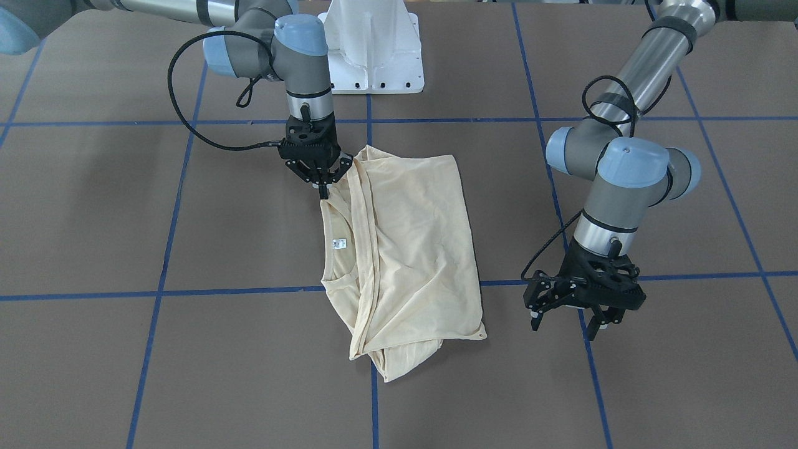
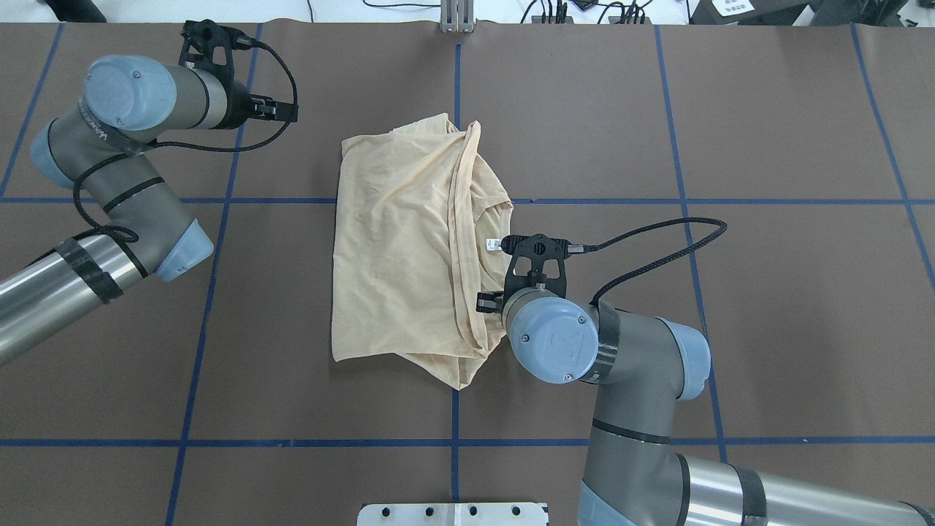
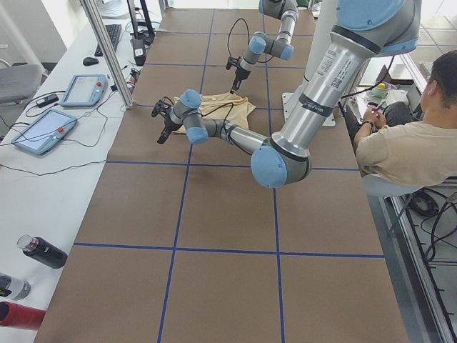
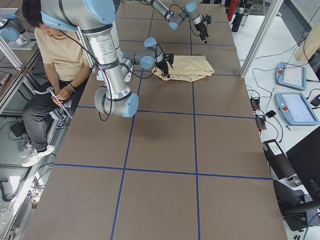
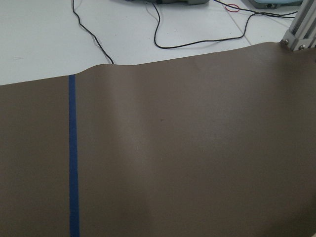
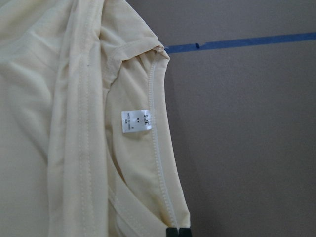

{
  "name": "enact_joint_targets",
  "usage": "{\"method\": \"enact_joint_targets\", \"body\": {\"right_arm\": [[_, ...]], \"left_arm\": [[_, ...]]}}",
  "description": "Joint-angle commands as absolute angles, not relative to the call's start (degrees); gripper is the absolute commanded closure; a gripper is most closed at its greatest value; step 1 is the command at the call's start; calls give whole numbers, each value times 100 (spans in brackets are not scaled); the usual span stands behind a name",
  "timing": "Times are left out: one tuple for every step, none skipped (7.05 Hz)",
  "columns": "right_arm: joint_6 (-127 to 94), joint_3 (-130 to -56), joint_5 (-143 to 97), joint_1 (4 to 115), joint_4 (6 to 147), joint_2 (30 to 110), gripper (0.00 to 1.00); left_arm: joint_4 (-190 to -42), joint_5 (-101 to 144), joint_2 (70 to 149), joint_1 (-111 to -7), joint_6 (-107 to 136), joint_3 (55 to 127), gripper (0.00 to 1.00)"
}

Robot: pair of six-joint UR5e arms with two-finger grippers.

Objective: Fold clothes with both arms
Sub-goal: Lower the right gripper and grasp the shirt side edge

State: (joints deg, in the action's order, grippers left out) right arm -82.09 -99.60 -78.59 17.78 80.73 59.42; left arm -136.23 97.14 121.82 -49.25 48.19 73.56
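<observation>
Overhead exterior view: brown worktop (image 2: 657, 292) ruled by blue tape lines (image 2: 730, 201). Left arm (image 2: 124, 183) reaches out along its own side. Right arm (image 2: 628, 365) bends in beside the garment.

Shirt (image 2: 394, 241): pale cream, at mid-worktop, doubled over on itself into a rough oblong. Print not showing. Loose cloth bunches out at the end away from the robot.

Left pincer (image 1: 566, 319): spread wide, holding nothing, hanging over bare worktop well apart from the shirt. Its wrist view shows brown surface, a blue tape line and cables past the edge.

Right pincer (image 1: 322, 186): drawn narrow, tips nipped onto the shirt's edge at the neckline (image 6: 158, 163), just beside the neck label (image 6: 136, 121).

Step, as I judge it: one side gripped, the other not. Next move likely calls for the right pincer to open and let go of the shirt while the left stays still, lest the thin cloth drag and bunch.
</observation>
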Motion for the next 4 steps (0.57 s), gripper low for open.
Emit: {"method": "enact_joint_targets", "body": {"right_arm": [[-8227, -9984, -7805, 1688, 8068, 5950, 52], [-8157, -10037, -7831, 1679, 8077, 5898, 1], [-8026, -10055, -7944, 1766, 8121, 5837, 0], [-7763, -9959, -7989, 1871, 8469, 5497, 0]], "left_arm": [[-13623, 9712, 12182, -4931, 4816, 7356, 0], [-13623, 9712, 12182, -4922, 4816, 7356, 0], [-13623, 9712, 12182, -4922, 4816, 7348, 0], [-13623, 9712, 12182, -4922, 4816, 7348, 0]]}}
